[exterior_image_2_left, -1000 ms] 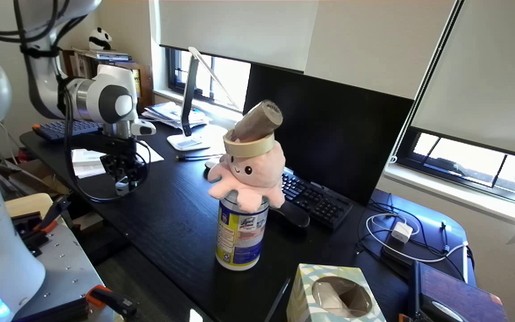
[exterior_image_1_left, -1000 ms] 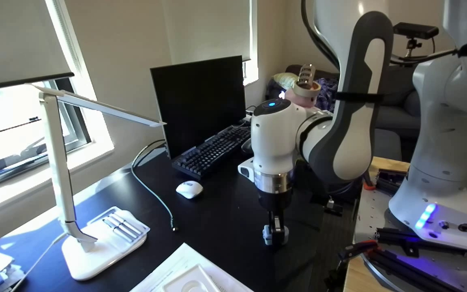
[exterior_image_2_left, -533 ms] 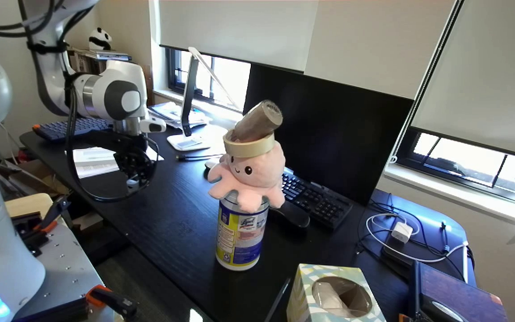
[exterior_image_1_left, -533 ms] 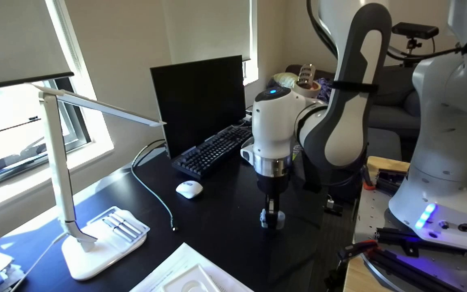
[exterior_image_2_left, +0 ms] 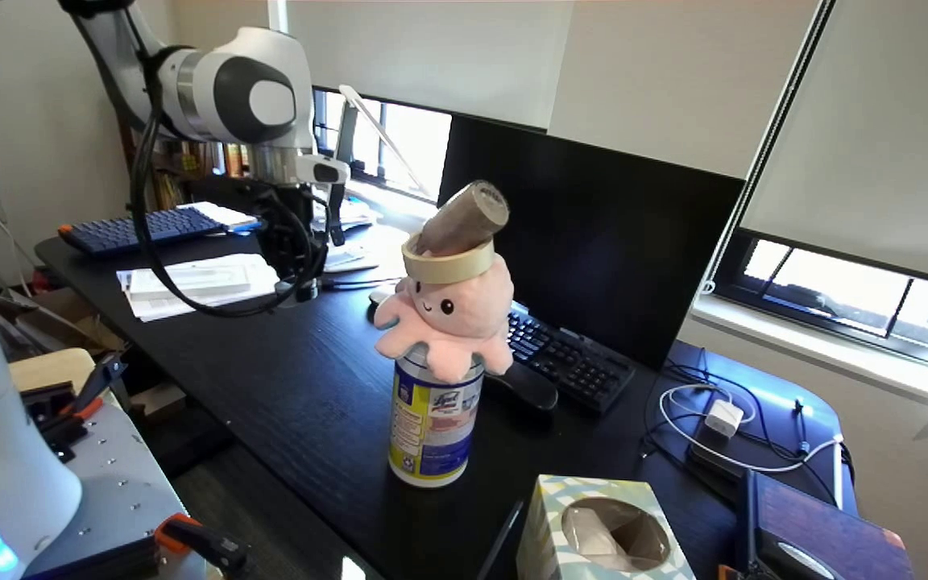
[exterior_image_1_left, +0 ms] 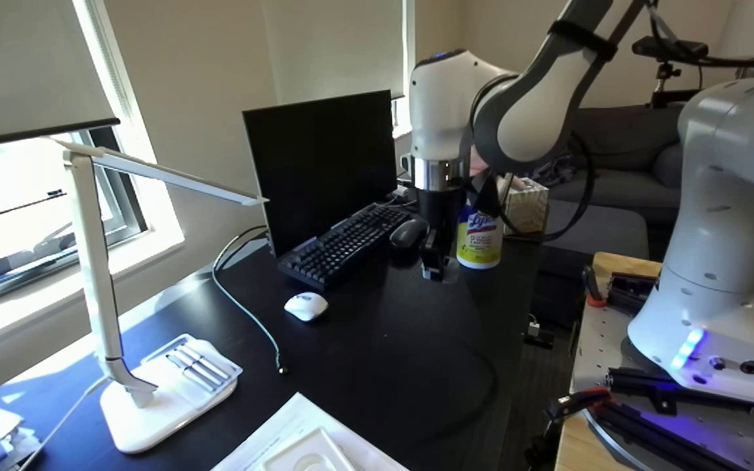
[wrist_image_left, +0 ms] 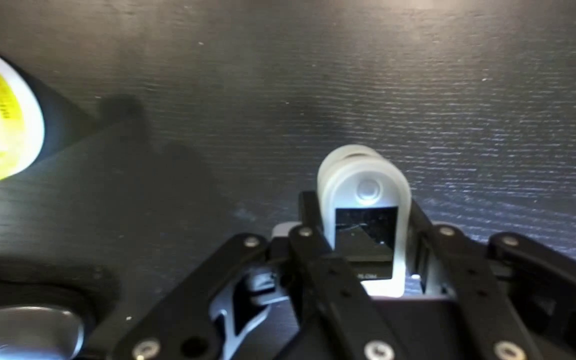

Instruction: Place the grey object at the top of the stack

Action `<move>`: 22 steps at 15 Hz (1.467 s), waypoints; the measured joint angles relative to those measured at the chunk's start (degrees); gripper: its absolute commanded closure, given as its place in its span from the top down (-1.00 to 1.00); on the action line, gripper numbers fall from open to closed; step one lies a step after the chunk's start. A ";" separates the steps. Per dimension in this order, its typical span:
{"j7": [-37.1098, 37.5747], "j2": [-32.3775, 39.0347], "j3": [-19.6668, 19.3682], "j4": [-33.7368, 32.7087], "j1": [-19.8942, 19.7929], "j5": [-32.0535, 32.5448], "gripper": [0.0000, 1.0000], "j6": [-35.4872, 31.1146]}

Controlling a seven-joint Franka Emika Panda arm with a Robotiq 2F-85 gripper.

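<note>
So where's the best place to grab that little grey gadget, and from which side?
I'd take the gadget by its two long sides, from above: they run straight and nearly parallel, while one end is rounded and might slip. That is how the jaws, pointing down, are closed on it now.

At the lower centre of the wrist view, the device (wrist_image_left: 366, 197) is showing pale grey around a black screen (wrist_image_left: 366, 245), and the tool (wrist_image_left: 363, 211) is showing black. Mid-frame in an exterior view, the Lysol canister (exterior_image_2_left: 432, 427) is wearing yellow, blue and white, the plush octopus (exterior_image_2_left: 476, 306) pink, the tape roll (exterior_image_2_left: 452, 265) cream, the topmost cylinder (exterior_image_2_left: 464, 217) brown. At lower right, the tissue box (exterior_image_2_left: 546, 524) is carrying a pale green-and-yellow geometric pattern.
</note>
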State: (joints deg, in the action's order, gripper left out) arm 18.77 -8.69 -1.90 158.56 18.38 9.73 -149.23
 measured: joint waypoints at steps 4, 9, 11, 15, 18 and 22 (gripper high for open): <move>-1.01 -13.76 2.65 -1.09 -8.86 0.06 -0.68 15.59; -4.89 -23.89 2.60 -9.28 -15.72 -0.10 -0.68 31.66; -6.16 -24.54 2.36 -12.74 -17.29 -0.11 -0.23 34.24; -7.03 -24.38 2.09 -14.04 -17.70 -0.11 -0.68 34.65; -6.58 -24.41 2.23 -14.03 -18.50 -0.10 -0.68 34.60; -5.15 -25.84 1.23 -14.00 -24.14 0.12 -0.68 34.60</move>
State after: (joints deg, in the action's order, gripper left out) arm 13.62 -34.54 -0.67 144.57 -5.76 9.85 -114.63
